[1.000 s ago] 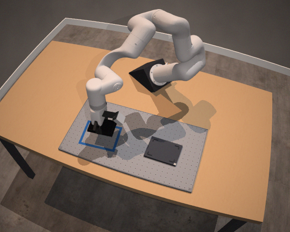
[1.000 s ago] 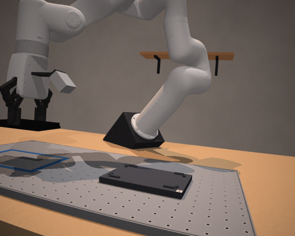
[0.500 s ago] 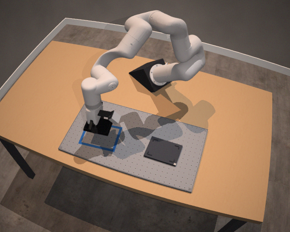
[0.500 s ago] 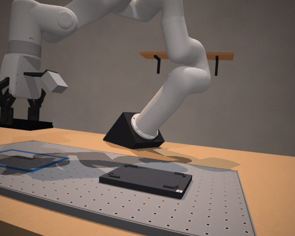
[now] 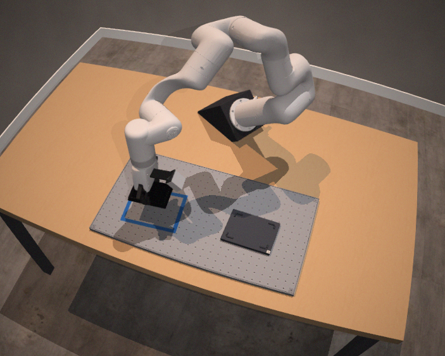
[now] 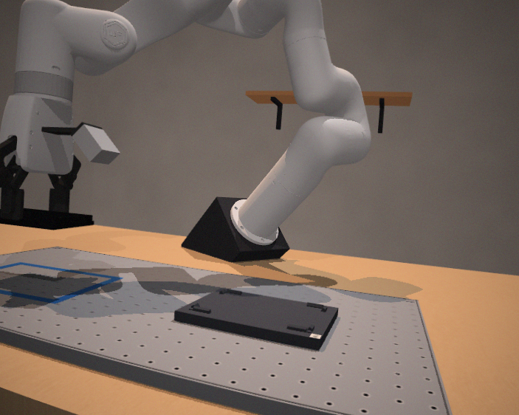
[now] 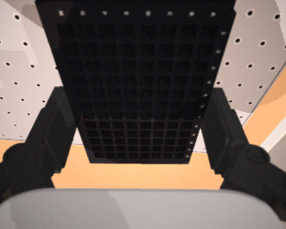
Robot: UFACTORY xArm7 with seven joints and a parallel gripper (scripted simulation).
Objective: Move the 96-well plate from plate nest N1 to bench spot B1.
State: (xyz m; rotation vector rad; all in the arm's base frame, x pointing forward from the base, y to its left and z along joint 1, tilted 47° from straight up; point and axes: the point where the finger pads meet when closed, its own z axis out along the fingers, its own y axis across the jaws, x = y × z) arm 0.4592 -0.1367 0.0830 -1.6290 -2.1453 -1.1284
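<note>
Grey floor, dark walls; orange table (image 5: pixel 61 126) carries perforated grey deck (image 5: pixel 214 260). Blue taped outline (image 5: pixel 130 222) at deck's left, empty plate nest (image 5: pixel 250 230) to right. Gripper (image 6: pixel 34 196) spread wide, pinching black 96-well plate (image 7: pixel 138 82) level, raised above outline's far-left edge.

Plate (image 5: pixel 156 196) above outline (image 5: pixel 130 222), nest (image 5: pixel 250 230) apparently rightward.
</note>
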